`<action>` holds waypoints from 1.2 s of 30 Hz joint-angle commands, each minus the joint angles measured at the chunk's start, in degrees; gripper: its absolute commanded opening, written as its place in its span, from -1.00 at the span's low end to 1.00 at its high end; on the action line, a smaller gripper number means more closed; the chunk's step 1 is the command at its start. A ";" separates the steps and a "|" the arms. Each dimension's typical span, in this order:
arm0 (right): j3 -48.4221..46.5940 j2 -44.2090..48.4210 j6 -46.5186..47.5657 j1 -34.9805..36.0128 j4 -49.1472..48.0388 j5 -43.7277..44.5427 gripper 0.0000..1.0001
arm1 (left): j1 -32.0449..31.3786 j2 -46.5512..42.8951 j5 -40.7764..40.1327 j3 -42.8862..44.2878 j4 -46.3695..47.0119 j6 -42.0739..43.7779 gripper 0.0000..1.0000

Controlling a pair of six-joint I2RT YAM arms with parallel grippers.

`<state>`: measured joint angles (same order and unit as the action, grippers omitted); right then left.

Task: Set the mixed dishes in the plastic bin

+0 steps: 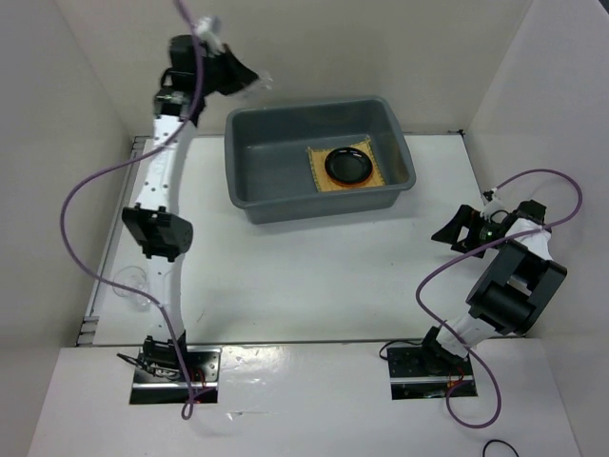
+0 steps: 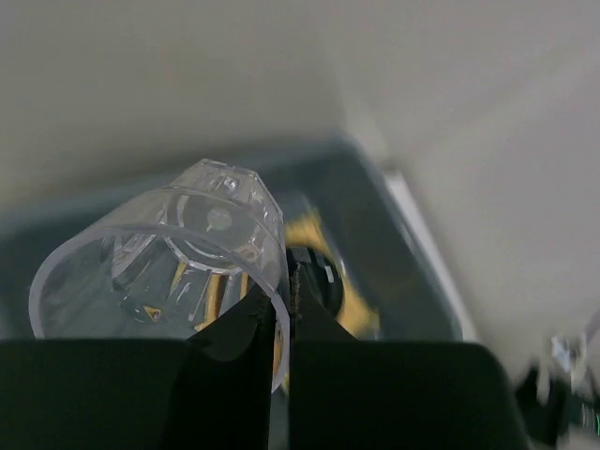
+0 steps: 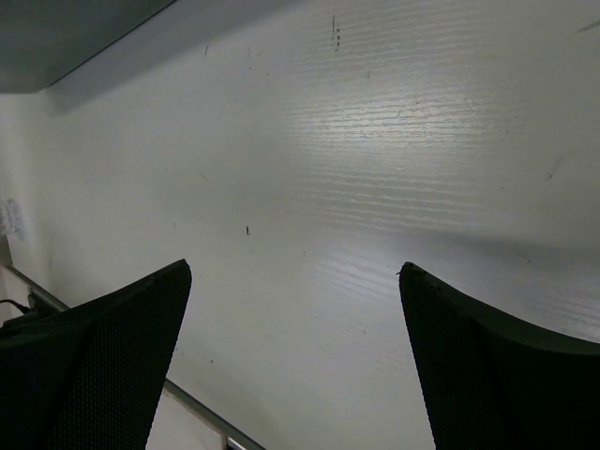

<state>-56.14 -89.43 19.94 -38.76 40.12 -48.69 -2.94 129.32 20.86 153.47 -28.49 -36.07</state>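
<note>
The grey plastic bin (image 1: 249, 162) stands at the back middle of the table. In its right half lies the tan woven mat (image 1: 319, 169) with the black plate (image 1: 350, 165) on it; a thin orange edge shows round the plate. My left gripper (image 1: 255, 81) is raised above the bin's far left corner, shut on the rim of a clear glass cup (image 2: 159, 272) that is tilted on its side. Below it the left wrist view shows the bin (image 2: 403, 272), mat (image 2: 361, 317) and black plate (image 2: 321, 274). A second glass cup (image 1: 133, 286) sits on the table beside the left arm. My right gripper (image 1: 452, 231) is open and empty.
White walls enclose the table on the left, back and right. The right gripper (image 3: 292, 281) hovers over bare white table to the right of the bin, whose corner (image 3: 56, 37) shows at the top left. Purple cables loop off both arms.
</note>
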 commanded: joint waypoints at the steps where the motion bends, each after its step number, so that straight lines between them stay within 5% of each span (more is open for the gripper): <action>1: -1.25 0.75 -0.17 -0.08 -0.57 -1.32 0.91 | -6.28 3.93 3.92 1.59 -16.42 13.03 -1.00; 13: -1.78 -1.80 -0.17 -0.08 0.05 -1.32 0.91 | -16.22 5.24 -17.94 -18.28 -23.62 20.08 -1.00; 24: -1.78 -1.80 -0.17 -0.08 0.05 -1.32 0.91 | -19.56 7.97 -20.07 -20.31 -24.16 21.84 -0.94; 29: -1.78 -1.80 -0.17 -0.08 0.05 -1.32 0.91 | -19.56 6.75 -21.57 -15.84 -25.47 19.03 0.41; 32: -1.78 -1.80 -0.17 -0.08 0.05 -1.32 0.91 | -19.56 3.07 -27.24 -10.57 -26.70 17.62 0.84; 35: -1.78 -1.80 -0.17 -0.08 0.05 -1.32 0.91 | -20.61 -2.81 -40.06 -2.51 -30.82 14.73 0.92; 36: -1.78 -1.80 -0.17 -0.08 0.05 -1.32 0.91 | -20.61 -4.49 -51.25 -0.30 -32.40 11.50 0.92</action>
<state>-56.23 -91.13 19.92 -38.76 40.21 -48.77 -23.07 136.14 -10.50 144.81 -57.63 -19.29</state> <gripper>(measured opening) 0.957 0.958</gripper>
